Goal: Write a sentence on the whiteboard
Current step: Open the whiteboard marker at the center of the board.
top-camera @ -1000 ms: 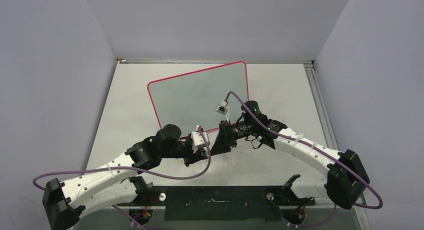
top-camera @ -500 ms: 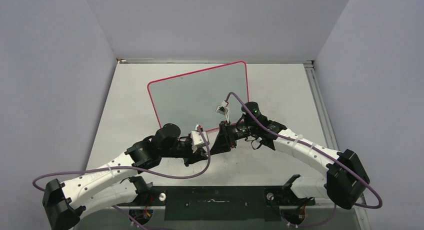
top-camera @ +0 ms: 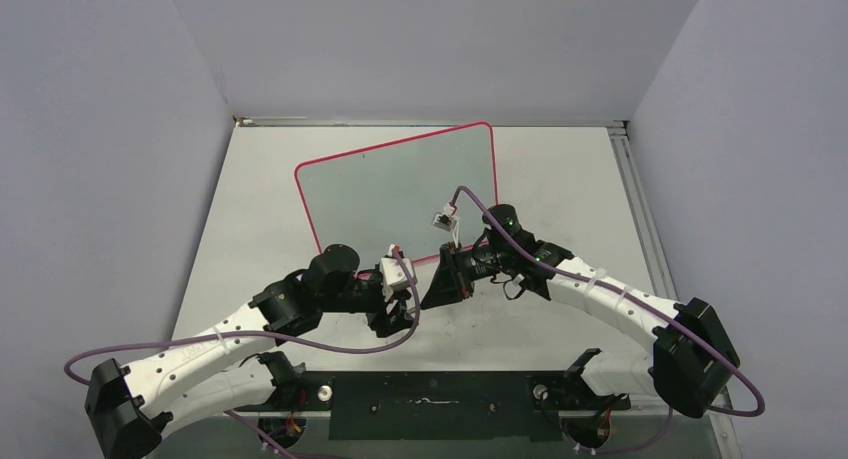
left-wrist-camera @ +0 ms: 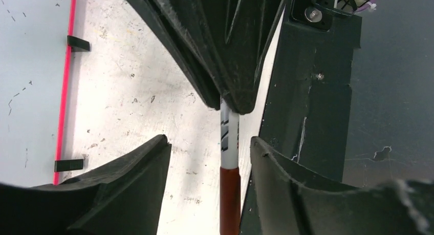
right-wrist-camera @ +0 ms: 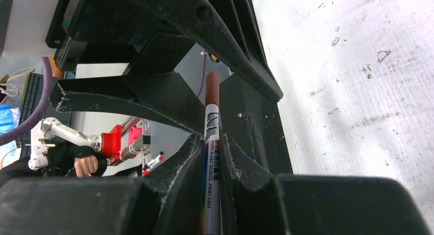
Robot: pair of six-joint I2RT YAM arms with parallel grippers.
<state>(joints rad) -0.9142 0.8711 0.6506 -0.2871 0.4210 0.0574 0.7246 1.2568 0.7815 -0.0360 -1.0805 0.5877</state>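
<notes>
On the scuffed white table [top-camera: 560,169] the whiteboard [top-camera: 400,184] lay flat, far centre, its near edge beside both grippers. The right gripper [right-wrist-camera: 212,141] clenched the whiteboard marker [right-wrist-camera: 211,120]. The left gripper [left-wrist-camera: 210,148] stood released, fingers apart either side of the red-brown cap [left-wrist-camera: 230,194].

The whiteboard [top-camera: 400,189] is pale grey with a thin pink-red rim. The marker [right-wrist-camera: 211,143] has a white barrel with black print and a red-brown end. The table [top-camera: 570,179] is white with dark specks.
</notes>
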